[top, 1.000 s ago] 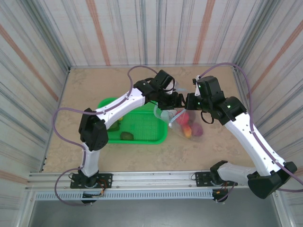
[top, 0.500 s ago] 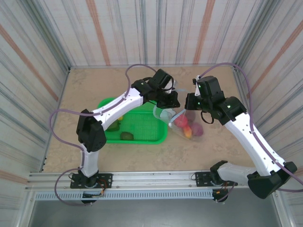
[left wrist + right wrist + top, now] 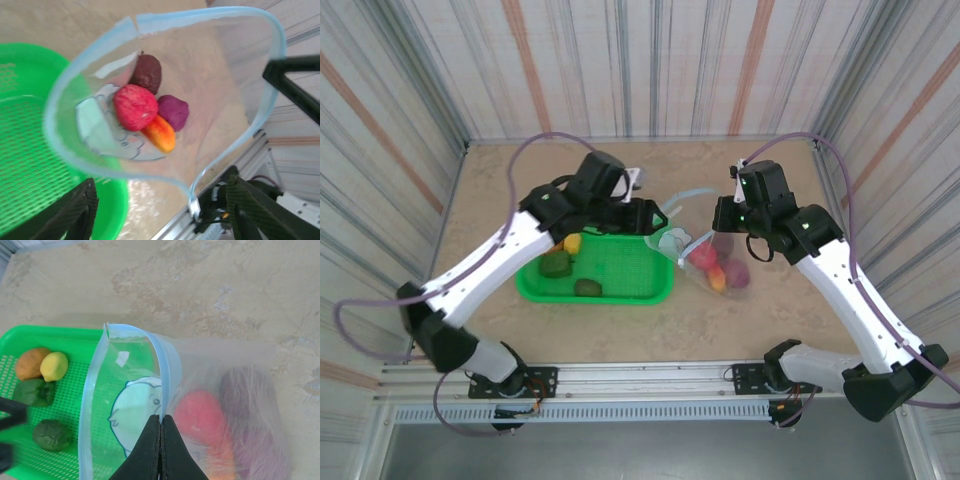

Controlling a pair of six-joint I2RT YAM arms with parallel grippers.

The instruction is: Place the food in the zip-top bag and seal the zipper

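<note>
Right pincer [image 3: 160, 423] was clamped shut on the bag [image 3: 708, 262] rim, bag on the worktop touching the basket's [image 3: 610, 297] right end | left pincer [image 3: 658, 213] gaped wide, empty, over that same end | I counted four foods [image 3: 135, 106] in the bag, four more in the basket.

Right hand [image 3: 160, 421] tight on the zipper [image 3: 169, 375].

basket [image 3: 620, 297] near middle of tabletop [image 3: 740, 320], bit left. zip-top bag [image 3: 695, 255] just right of it, mouth over basket's right end. four food pieces [image 3: 135, 106] in bag, four more in basket's left half.
</note>
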